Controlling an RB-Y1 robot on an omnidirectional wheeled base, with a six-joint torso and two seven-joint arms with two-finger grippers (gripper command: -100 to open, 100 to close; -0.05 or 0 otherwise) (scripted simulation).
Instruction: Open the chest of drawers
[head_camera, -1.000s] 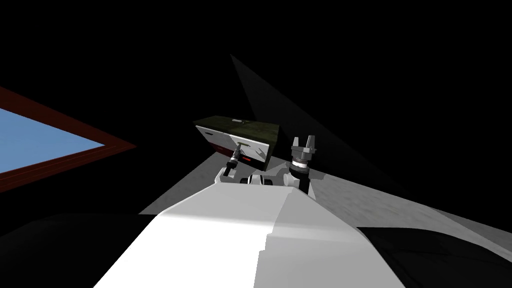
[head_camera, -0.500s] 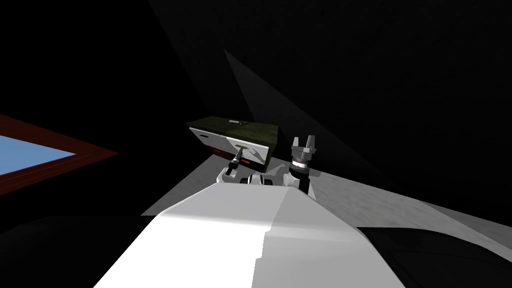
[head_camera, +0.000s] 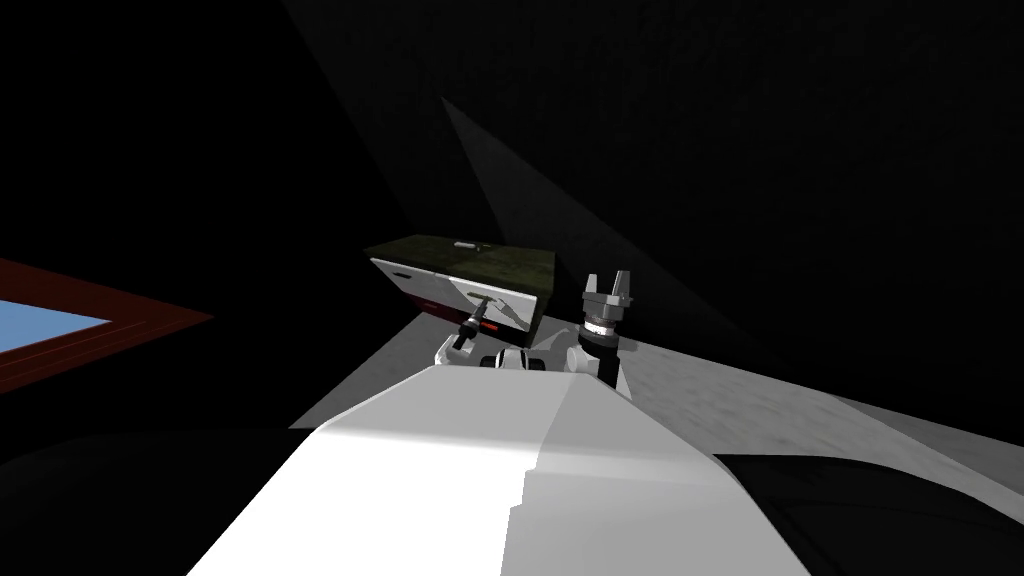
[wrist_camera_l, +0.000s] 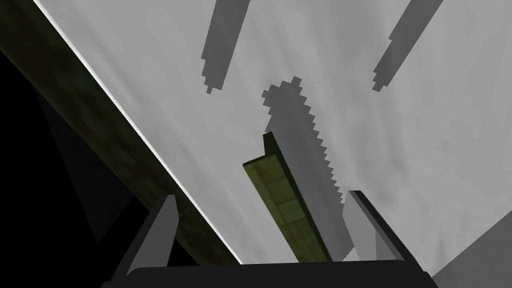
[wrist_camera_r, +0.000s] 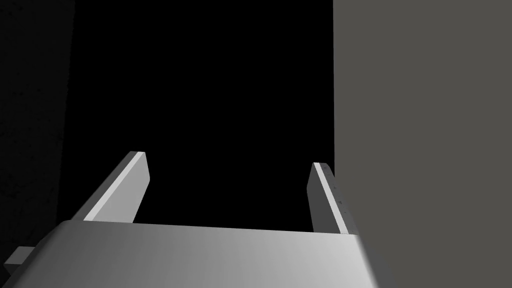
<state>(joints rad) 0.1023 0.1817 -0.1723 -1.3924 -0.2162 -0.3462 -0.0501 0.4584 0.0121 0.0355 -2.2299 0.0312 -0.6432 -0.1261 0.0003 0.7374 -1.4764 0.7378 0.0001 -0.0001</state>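
Far to the left, a window (head_camera: 45, 333) with a blue pane and a dark red frame lay against the dim room. Right of it, near the middle of the head view, the chest (head_camera: 500, 262) stood on the pale grey floor (head_camera: 700, 400), with a dark olive top and a white front (head_camera: 440, 285). A thin dark red band ran under that front. A small pale thing lay on the top, too small to identify. The left gripper (head_camera: 483, 305) reached up to the front from below. In the left wrist view the left gripper (wrist_camera_l: 260, 195) was spread wide, its fingers (wrist_camera_l: 161, 230) standing about a third of the view apart. The olive handle (wrist_camera_l: 287, 210), a slim bar fixed to the white front (wrist_camera_l: 400, 130), ran between them. It lay nearer one finger than the other and looked apart from both, so nothing was clasped. Jagged grey shadows of the fingers and handle fell across the front, and the chest's olive edge (wrist_camera_l: 100, 125) ran slantwise beside it. Further right in the head view, the right gripper (head_camera: 607, 280) stood raised beside the chest's corner, clear of it. The right gripper (wrist_camera_r: 230, 160) also had its fingers parted, with nothing between them.
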